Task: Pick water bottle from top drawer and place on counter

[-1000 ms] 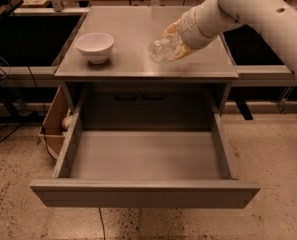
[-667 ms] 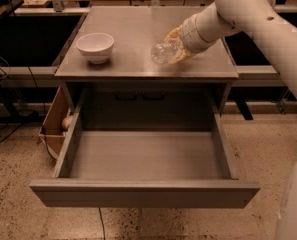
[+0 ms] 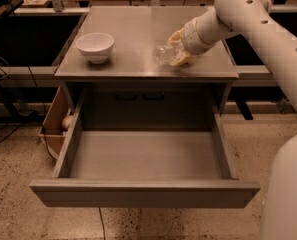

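Since the bottle [image 3: 163,54] is out of the drawer [image 3: 143,196] and is being released by the gripper [image 3: 173,48] low over the counter [image 3: 138,24], the pick is judged complete; contact with the surface cannot be told, and the rest of the release is left. A bowl [image 3: 95,46] stands well apart from the gripper, beyond the bottle's free end, and nothing is seen to obstruct. The drawer hangs open below the gripper.

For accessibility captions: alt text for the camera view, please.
A two-finger gripper is letting go of a small clear ribbed plastic water bottle at the right of a flat grey counter; a white bowl sits left. Below, the wide grey metal top drawer stands pulled open.
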Controlling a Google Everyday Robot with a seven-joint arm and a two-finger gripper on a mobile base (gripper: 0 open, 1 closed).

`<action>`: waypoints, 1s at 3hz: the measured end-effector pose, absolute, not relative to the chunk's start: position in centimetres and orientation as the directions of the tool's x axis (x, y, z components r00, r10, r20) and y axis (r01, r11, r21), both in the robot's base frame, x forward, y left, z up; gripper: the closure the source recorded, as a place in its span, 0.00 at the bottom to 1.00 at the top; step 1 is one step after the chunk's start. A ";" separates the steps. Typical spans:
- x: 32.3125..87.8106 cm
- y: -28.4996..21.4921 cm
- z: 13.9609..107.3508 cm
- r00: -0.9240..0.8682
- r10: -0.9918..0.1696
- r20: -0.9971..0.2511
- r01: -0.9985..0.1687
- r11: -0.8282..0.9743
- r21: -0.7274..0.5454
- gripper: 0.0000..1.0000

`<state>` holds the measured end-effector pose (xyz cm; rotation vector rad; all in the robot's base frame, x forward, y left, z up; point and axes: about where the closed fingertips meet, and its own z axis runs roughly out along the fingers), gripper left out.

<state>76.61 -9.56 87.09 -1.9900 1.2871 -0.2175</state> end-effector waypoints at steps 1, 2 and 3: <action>77.0 -9.4 86.9 0.479 -0.842 -0.249 -0.725 -0.219 -0.653 0.28; 77.4 -9.0 87.1 0.486 -0.837 -0.252 -0.726 -0.226 -0.650 0.04; 77.4 -8.9 87.1 0.487 -0.836 -0.252 -0.725 -0.226 -0.650 0.00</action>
